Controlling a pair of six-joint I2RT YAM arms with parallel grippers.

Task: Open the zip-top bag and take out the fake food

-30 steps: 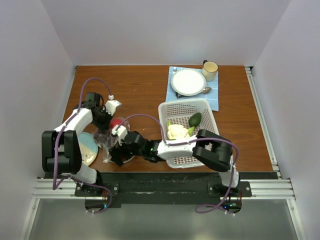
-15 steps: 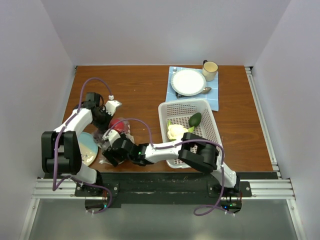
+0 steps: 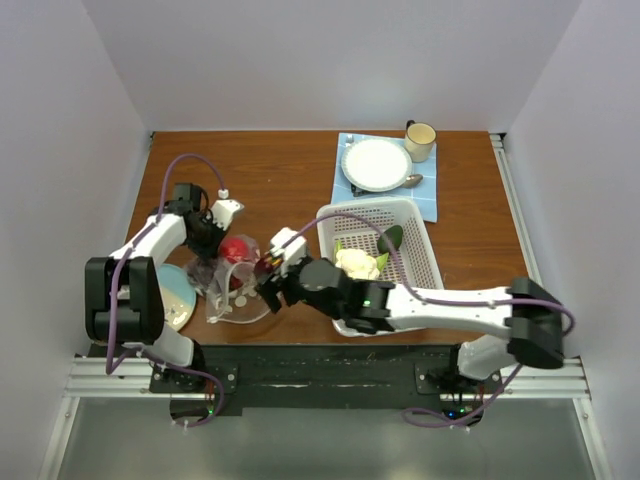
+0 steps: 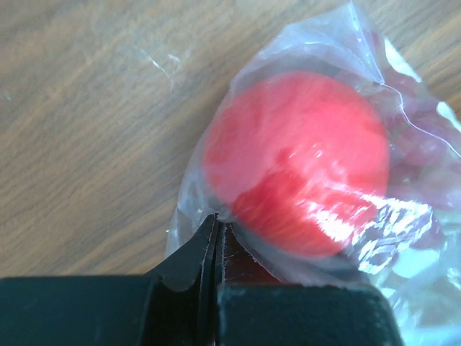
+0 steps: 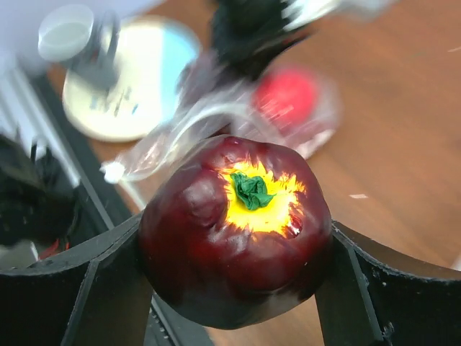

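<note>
TOP VIEW: On the wooden table [image 3: 290,180], the left gripper [image 3: 207,247] pinches the far-left edge of the zip-top bag [image 3: 238,295], which lies crumpled near the front left of the table with a red ball [image 3: 235,248] inside. The right arm reaches across from the right side, and the right gripper [image 3: 268,272] hovers just right of the bag with a dark purple-red fruit [image 3: 266,264] between its fingers. A white basket [image 3: 420,250] holds a cream-white lumpy piece [image 3: 355,263] and a dark green piece [image 3: 392,238]. At the back, a white plate [image 3: 377,163], a cup [image 3: 420,140] and a spoon [image 3: 412,180] sit on a blue mat [image 3: 428,205]. A pale blue dish [image 3: 180,295] lies beside the bag.

LEFT WRIST: The black fingers are pressed together on a fold of clear plastic (only the thin film is caught, not the ball). The red ball bulges under the film just beyond the tips.

RIGHT WRIST: The fingers [image 5: 374,281] clamp the dark fruit from both sides, its yellow patch and green stem facing the camera. It hangs clear of the bag, which shows blurred behind it on the table.
</note>
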